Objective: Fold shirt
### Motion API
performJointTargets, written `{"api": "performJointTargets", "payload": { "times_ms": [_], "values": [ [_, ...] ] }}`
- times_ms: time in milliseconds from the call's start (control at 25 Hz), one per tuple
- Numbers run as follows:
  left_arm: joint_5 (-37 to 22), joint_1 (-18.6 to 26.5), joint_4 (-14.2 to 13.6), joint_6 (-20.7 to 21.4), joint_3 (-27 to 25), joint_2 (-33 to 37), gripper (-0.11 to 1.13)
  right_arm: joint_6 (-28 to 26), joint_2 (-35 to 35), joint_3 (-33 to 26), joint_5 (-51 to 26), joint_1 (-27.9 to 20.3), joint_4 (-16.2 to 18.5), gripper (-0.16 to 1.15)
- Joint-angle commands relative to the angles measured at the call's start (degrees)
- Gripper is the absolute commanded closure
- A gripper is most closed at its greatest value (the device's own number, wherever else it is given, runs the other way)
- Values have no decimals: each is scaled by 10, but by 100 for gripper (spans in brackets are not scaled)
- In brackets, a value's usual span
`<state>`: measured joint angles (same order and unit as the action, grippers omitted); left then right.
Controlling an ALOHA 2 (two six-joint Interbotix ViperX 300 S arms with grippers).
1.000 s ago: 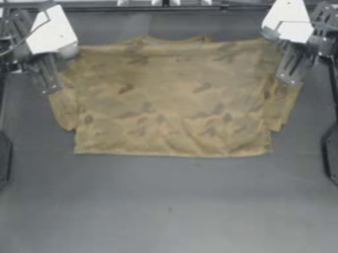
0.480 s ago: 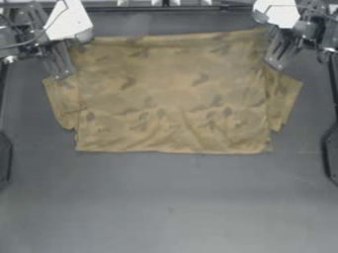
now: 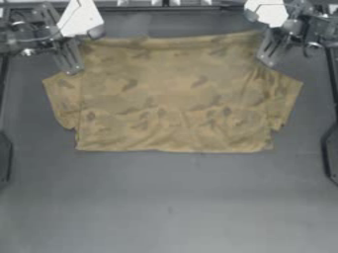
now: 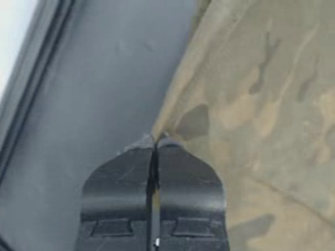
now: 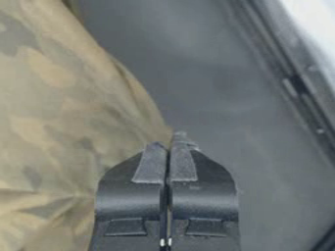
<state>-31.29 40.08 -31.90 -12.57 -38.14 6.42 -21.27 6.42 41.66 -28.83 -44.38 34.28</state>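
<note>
Dark table (image 3: 165,202) carries the shirt (image 3: 172,94); my left gripper (image 3: 68,63) and right gripper (image 3: 267,53) pinch its far corners, jaws clenched.

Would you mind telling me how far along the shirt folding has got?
Done: the shirt lies folded across the table, sleeves out. In hand: left hand and right hand are each shut on a far corner. Left: folding in the sleeves and sides.

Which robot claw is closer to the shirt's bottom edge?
About equal, neither clearly nearer. The left gripper pinches the shirt at its top-left corner, and the right gripper pinches the top-right corner. Both hold the bottom hem, brought up over the collar.
</note>
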Motion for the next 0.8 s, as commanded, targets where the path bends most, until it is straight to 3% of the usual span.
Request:
{"api": "performJointTargets", "payload": {
  "times_ms": [40, 280, 400, 520, 640, 720, 800],
  "values": [
    [5, 2, -1, 1, 18, -4, 95, -1, -10, -1, 20, -4, -6, 91],
    [9, 2, 0, 0, 18, -25, 93, 0, -35, 3, 26, -4, -8, 90],
    [2, 2, 3, 0, 18, -37, 78, 2, -48, 3, 25, -4, -15, 87],
    [2, 2, 18, 0, 25, -43, 49, 3, -59, 4, 34, -3, -15, 67],
    [3, 2, 39, 0, 35, -41, 15, 2, -55, 0, 47, -3, -31, 35],
    [3, 2, 47, 1, 45, -34, 0, 3, -51, -6, 47, -3, -47, 19],
    [1, 2, 49, 1, 53, -25, -3, 3, -41, -9, 47, -3, -55, 11]
  ]
}}
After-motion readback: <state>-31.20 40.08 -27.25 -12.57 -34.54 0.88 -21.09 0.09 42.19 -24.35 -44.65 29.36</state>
